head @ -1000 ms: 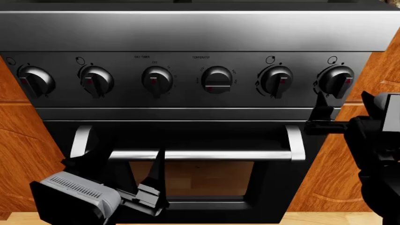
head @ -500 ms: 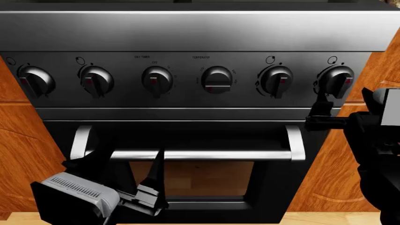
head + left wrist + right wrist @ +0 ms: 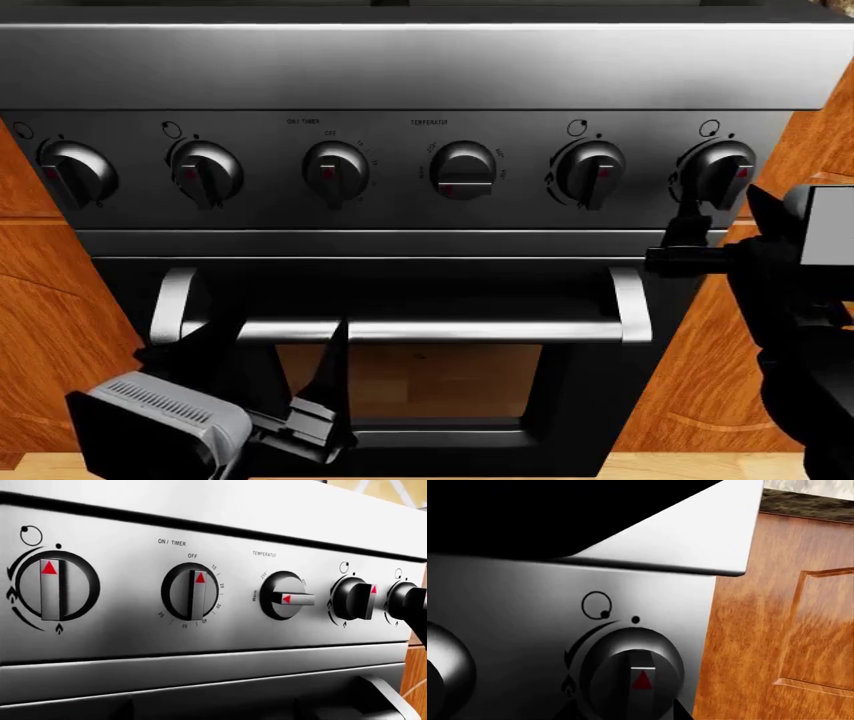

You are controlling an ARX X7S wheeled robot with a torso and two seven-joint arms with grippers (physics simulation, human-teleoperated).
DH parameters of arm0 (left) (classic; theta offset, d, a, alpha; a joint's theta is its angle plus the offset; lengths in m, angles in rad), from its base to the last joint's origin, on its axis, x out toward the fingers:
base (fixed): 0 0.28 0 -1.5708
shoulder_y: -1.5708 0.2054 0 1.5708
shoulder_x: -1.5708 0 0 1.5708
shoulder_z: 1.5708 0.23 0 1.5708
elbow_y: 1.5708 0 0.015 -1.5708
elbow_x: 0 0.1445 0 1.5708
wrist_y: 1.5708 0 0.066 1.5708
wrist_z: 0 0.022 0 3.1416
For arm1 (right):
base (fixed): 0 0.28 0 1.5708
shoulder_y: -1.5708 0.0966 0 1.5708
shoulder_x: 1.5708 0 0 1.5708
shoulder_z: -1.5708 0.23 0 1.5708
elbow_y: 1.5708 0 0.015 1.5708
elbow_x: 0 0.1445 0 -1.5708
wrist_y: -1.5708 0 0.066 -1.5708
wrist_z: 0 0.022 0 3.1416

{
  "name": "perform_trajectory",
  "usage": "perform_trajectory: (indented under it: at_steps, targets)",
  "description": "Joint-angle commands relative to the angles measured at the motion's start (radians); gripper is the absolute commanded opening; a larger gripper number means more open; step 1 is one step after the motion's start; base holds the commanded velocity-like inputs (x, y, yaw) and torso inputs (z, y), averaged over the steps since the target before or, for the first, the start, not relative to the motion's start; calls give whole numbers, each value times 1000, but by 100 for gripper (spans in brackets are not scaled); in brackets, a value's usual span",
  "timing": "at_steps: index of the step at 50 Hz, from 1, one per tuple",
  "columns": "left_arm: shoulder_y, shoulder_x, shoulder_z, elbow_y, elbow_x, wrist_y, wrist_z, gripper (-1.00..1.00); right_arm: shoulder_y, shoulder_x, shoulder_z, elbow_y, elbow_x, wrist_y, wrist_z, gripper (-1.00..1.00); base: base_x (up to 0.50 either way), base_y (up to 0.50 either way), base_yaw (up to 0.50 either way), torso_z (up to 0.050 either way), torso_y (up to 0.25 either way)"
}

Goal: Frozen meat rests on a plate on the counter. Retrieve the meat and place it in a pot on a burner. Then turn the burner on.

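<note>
The right gripper [image 3: 687,232] is hovering just below the stove's rightmost knob [image 3: 721,172], its jaw spread unreadable here, a rigid, smooth dial best pinched across its raised bar, while meat, plate and pot are lying out of view.

My view is filled by a stainless steel stove front [image 3: 427,70], its brushed panel catching a soft light from above. A row of six black knobs [image 3: 463,170] with red markers runs across it, the last one [image 3: 718,172] just above my right pincer. Below the panel hangs the oven door with a silver handle [image 3: 427,330] and a dark window [image 3: 414,380], directly behind my left pincer. Orange-brown wooden cabinet fronts [image 3: 787,140] flank the stove on both sides. A strip of pale wooden floor [image 3: 694,465] shows beneath everything.
</note>
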Motion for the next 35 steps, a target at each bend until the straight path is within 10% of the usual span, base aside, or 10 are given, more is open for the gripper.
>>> perform_trajectory:
  at_steps: [1,35]
  targets:
    - [5,-3,0,-3,-3,6,-1,100,28,-3,2,17,-7,1,5,-100,19,-3,6,0,0]
    - [30,-13,-4,-2,-7,36,-3,100,104,103,-133,-31,-231,-46,21,-100,11,-1,6,1,-3]
